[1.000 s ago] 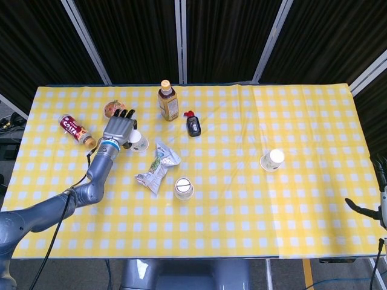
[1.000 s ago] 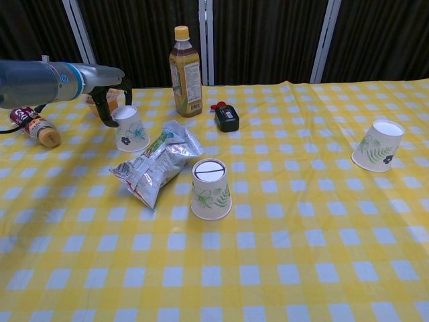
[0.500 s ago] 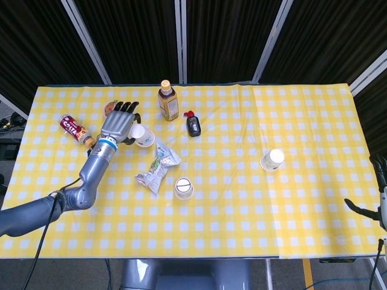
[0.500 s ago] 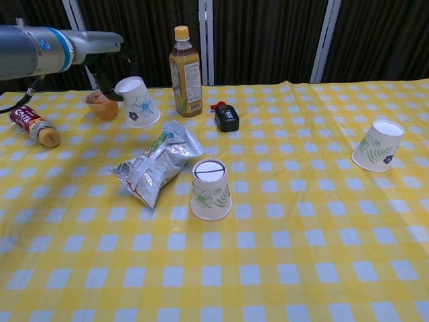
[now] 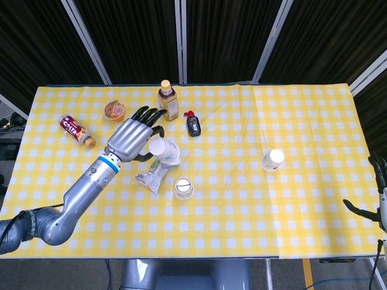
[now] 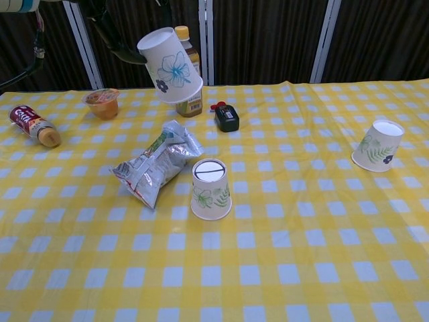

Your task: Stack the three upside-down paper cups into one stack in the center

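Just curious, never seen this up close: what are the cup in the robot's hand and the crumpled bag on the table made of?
The lifted cup looks like matte white paper with a printed blue flower. The crumpled bag seems to be thin foil-lined plastic, since its creases shine silver. The left hand holding the cup looks like grey metal or plastic.

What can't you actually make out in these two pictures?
- Right hand: cut off by the head view's right edge; absent from the chest view.
- Left hand: the chest view's top edge crops it, hiding its grip on the lifted cup.
- Tea bottle: label behind that cup.
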You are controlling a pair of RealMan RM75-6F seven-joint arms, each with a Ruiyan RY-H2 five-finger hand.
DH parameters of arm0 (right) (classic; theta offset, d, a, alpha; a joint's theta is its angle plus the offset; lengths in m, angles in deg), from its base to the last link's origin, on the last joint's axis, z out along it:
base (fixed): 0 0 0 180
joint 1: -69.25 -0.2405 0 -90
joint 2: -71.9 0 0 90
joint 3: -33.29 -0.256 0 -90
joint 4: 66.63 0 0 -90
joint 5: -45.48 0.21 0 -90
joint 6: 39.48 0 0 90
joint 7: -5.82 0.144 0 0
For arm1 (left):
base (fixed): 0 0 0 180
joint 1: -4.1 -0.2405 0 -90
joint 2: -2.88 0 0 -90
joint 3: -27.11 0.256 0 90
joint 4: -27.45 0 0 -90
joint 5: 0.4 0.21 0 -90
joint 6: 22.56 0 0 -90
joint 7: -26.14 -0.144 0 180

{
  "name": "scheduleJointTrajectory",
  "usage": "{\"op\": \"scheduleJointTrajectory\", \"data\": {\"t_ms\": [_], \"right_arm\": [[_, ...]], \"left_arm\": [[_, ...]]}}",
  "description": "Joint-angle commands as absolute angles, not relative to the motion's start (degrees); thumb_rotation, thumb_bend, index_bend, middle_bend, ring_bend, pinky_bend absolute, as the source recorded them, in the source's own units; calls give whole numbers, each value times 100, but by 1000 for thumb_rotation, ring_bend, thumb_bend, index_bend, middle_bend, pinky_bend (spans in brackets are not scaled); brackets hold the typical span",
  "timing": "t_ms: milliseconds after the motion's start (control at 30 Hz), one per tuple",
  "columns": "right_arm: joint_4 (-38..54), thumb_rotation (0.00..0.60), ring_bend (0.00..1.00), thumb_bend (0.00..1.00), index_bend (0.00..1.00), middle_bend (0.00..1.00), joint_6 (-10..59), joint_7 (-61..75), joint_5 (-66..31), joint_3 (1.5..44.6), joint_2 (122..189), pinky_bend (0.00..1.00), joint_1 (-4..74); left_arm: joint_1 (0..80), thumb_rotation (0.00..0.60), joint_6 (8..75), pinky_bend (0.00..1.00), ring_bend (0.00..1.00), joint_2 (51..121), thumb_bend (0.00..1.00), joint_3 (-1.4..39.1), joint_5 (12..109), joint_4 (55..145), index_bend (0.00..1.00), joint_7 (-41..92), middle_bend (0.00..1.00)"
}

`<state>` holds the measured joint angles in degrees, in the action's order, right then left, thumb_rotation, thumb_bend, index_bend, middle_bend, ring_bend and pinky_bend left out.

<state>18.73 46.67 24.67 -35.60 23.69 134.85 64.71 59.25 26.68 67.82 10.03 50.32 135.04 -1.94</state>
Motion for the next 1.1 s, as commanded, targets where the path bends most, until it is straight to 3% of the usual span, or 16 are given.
{"op": "scheduleJointTrajectory", "data": {"t_ms": [33, 433, 1100], "right_arm": [[1841, 600, 0, 1, 0, 0, 4676, 2547, -3559, 2353, 13475, 0, 6477], [1862, 600, 0, 1, 0, 0, 4820, 2643, -3678, 2363, 13439, 0, 6524], [1988, 600, 0, 2, 0, 0, 4911, 2694, -3667, 2340, 13346, 0, 6590]], "left_arm": [[5934, 600, 2666, 0, 0, 6729, 386, 1181, 5111, 13715, 454, -294, 0], [6112, 600, 2664, 0, 0, 7296, 386, 1723, 5149, 13698, 451, -689, 0], [6575, 600, 2815, 0, 0, 8211, 385, 1870, 4462, 12969, 419, -1039, 0]]}}
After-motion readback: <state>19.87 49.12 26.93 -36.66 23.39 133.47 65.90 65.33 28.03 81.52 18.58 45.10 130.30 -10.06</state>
